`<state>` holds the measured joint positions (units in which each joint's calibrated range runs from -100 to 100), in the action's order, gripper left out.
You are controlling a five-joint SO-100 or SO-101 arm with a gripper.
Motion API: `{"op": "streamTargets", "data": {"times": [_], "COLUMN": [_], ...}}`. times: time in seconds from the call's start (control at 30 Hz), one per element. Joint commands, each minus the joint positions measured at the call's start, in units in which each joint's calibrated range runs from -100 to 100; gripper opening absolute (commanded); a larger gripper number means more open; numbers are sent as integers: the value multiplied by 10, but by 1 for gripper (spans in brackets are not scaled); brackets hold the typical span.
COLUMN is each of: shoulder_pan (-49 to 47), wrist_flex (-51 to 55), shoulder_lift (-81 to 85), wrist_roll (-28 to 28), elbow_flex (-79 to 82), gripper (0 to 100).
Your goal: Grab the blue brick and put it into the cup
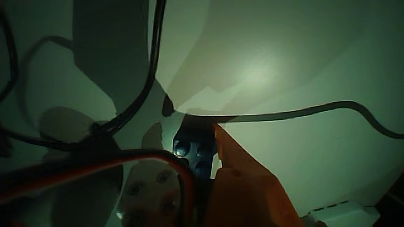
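The wrist view is dark and greenish. The blue brick (188, 146) sits low in the middle, its studs catching a glint of light. My gripper (189, 121) is closed around it. The orange finger (243, 170) presses on the brick's right side and the pale jaw lies to its left. The brick looks held above the pale surface (284, 69). I cannot make out the cup. A pale rounded shape (63, 123) at the left is too dim to identify.
Black cables cross the view: one (154, 57) runs down from the top centre, another (328, 107) sweeps off to the right. A red wire (76, 173) and the white motor housing (151, 189) fill the bottom left. A white object (341, 211) lies at the bottom right.
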<state>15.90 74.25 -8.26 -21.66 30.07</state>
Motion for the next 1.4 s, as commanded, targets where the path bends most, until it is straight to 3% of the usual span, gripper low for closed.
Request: {"op": "streamTargets", "data": {"times": [0.0,0.13,0.77,1.37], "shoulder_pan": [-31,-62,-91,-117], "wrist_flex": [22,1,41,-30], "shoulder_lift": [16,92,163,88], "wrist_roll": [4,11,14,19], "elbow_flex": [19,92,147,120], "gripper": [29,29,33,35]}}
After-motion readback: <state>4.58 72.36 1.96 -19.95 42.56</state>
